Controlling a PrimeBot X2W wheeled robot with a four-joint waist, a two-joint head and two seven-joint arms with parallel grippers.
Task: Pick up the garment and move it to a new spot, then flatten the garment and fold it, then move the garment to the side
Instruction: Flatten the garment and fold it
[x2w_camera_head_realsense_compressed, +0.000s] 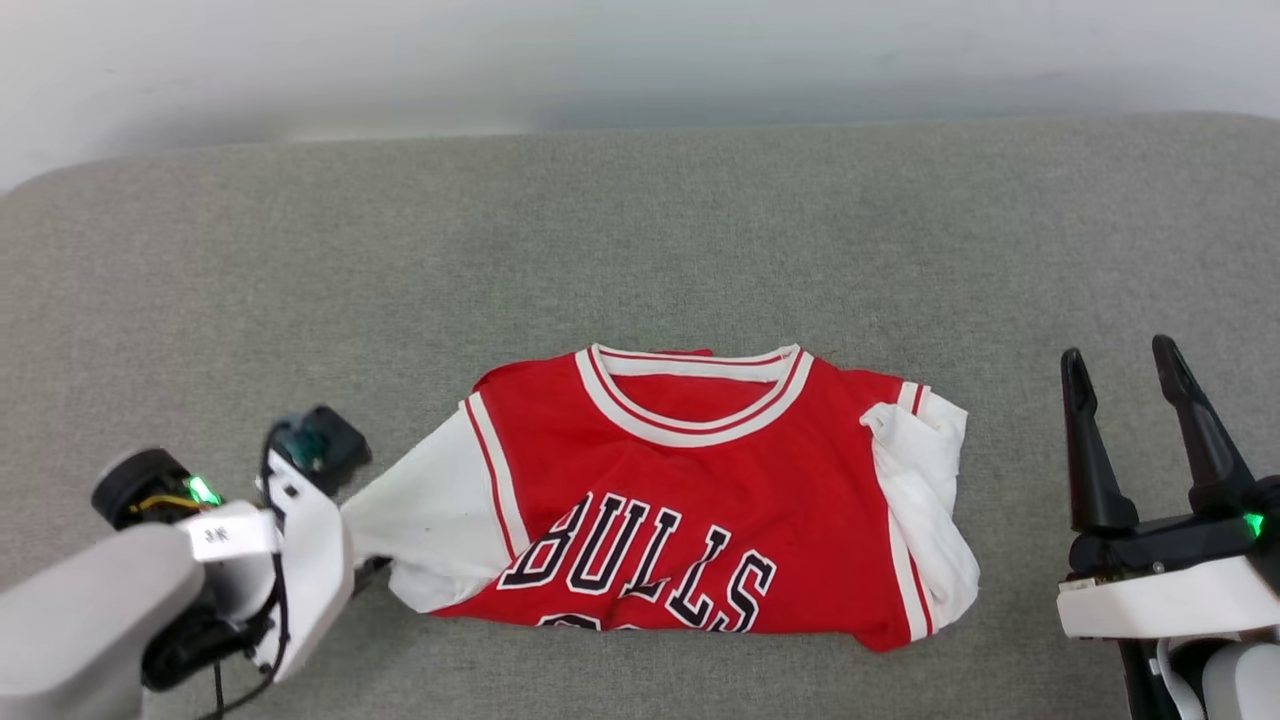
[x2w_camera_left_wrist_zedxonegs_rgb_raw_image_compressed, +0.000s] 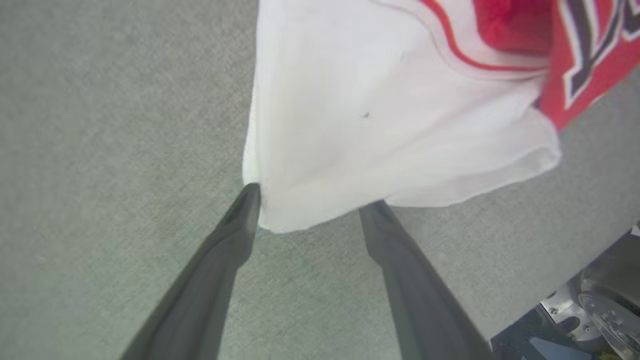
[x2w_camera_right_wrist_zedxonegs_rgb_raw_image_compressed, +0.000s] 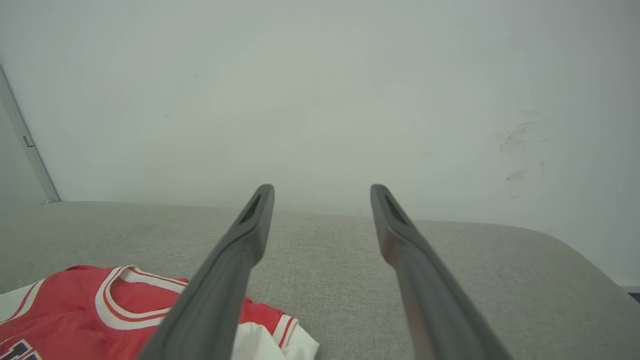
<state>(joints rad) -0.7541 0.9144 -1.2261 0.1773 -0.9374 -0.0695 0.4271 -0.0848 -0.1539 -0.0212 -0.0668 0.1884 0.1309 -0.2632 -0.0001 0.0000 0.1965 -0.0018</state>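
Bulls jersey (x2w_camera_head_realsense_compressed: 680, 470) lies front-up near the middle of a grey fabric surface (x2w_camera_head_realsense_compressed: 640, 230), its striped neckline toward the far side and the black, white-outlined "BULLS" lettering running across the chest. Its near edge is a fold (only the tops of the number's digits show along it). The white sleeve on the robot's left is spread flat and reaches out toward the left arm; the sleeve on the robot's right is crumpled and doubled over against the red body, its striped trim twisted.

In the left wrist view the left gripper (x2w_camera_left_wrist_zedxonegs_rgb_raw_image_compressed: 314, 200) has its two dark fingers (x2w_camera_left_wrist_zedxonegs_rgb_raw_image_compressed: 240, 225) well apart, pointing down at the surface. The corner of the white sleeve (x2w_camera_left_wrist_zedxonegs_rgb_raw_image_compressed: 380, 100) sits between the tips: one tip touches the sleeve's edge, the other meets its hem, and the cloth lies loose between them, not pinched. A small dark speck (x2w_camera_left_wrist_zedxonegs_rgb_raw_image_compressed: 366, 115) marks the sleeve. From the head view this gripper's fingers are hidden beneath the pale wrist housing at the lower left, right at the sleeve's end.

The right gripper (x2w_camera_head_realsense_compressed: 1118, 355) stands at the lower right of the head view, fingers pointing up that view and spread wide with nothing between them, beside the jersey's crumpled sleeve but apart from it. The right wrist view looks along those parted fingers (x2w_camera_right_wrist_zedxonegs_rgb_raw_image_compressed: 235, 260) across the grey surface to a pale wall (x2w_camera_right_wrist_zedxonegs_rgb_raw_image_compressed: 320, 75), with the jersey's collar and right shoulder (x2w_camera_right_wrist_zedxonegs_rgb_raw_image_compressed: 75, 310) at the lower left.
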